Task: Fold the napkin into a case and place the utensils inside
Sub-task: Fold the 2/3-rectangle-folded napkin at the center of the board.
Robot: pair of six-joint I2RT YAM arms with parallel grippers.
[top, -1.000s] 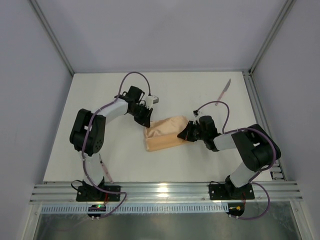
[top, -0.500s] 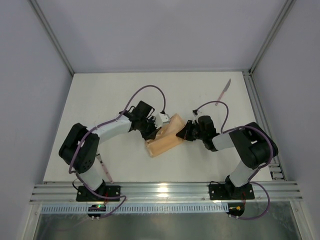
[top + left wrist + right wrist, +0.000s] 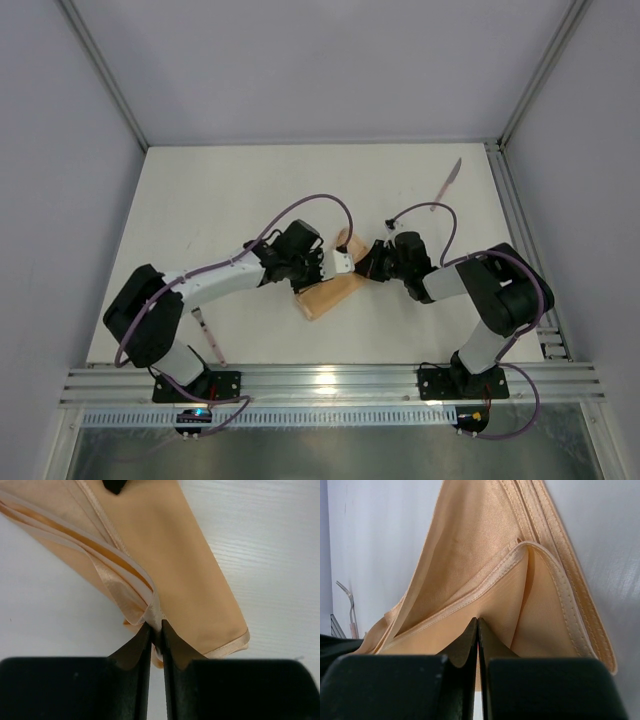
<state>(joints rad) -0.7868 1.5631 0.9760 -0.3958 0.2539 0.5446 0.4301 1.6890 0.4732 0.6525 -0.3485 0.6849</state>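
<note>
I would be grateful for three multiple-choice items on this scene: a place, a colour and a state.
1. Where on the table does the knife lie? A far right; B near left; C centre.
2. What colour is the napkin? A blue; B peach-orange; C green.
3. The right end effector is: A wide open; B shut on the napkin; C out of sight.
Answers: 1 A, it lies near the far right corner; 2 B, both wrist views show peach-orange cloth; 3 B, its fingers press down on the cloth.
</note>
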